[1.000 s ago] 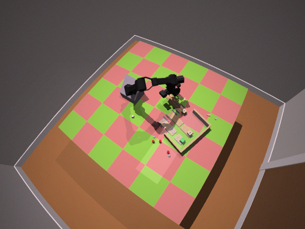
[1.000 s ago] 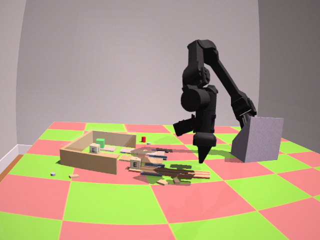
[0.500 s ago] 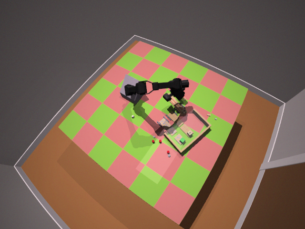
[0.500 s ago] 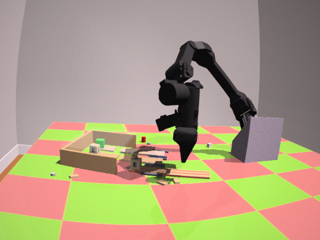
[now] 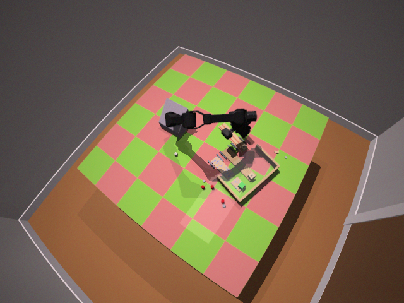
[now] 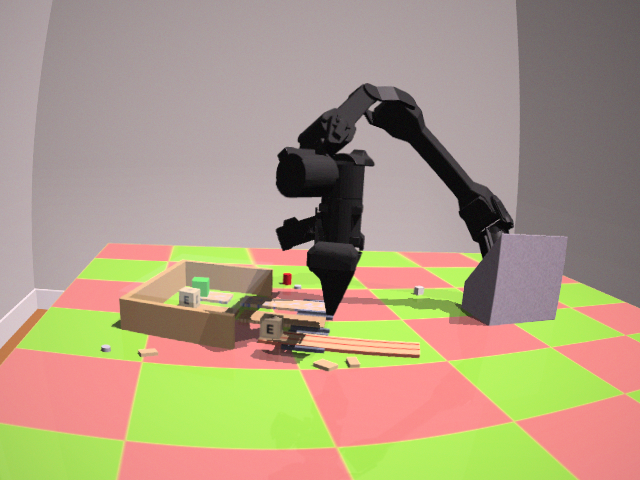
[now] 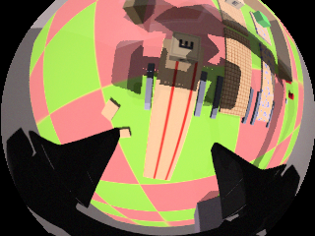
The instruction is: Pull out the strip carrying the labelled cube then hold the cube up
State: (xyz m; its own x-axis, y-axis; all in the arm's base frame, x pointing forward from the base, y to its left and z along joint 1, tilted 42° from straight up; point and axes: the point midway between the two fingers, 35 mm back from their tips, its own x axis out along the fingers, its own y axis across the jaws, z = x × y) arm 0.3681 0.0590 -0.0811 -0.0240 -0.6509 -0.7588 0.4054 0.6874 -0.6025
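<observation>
A strip with red stripes [image 5: 224, 127] [image 6: 374, 346] [image 7: 162, 143] lies between low rails, outside the walled tray. A cube marked E [image 5: 242, 147] [image 6: 270, 328] [image 7: 186, 46] rests on its tray-side end. A checkered strip [image 5: 232, 157] [image 7: 236, 44] and a dotted strip [image 5: 218, 163] [image 7: 266, 74] each show a break before their far pieces. A second E cube [image 5: 251, 176] [image 6: 189, 298] and a green cube [image 5: 241, 185] [image 6: 200, 286] sit on those far pieces. My gripper [image 6: 331, 314] [image 7: 168, 141] is open and empty, fingers spread either side above the striped strip.
The wooden tray wall [image 5: 269, 175] [image 6: 175, 322] stands beyond the rails. Small wooden pieces [image 6: 325, 364] [image 7: 110, 108] lie beside the striped strip. Several red cylinders, one of them [image 5: 212, 187] near the tray corner, and grey bits lie around. The arm's base block [image 6: 527, 279] stands behind.
</observation>
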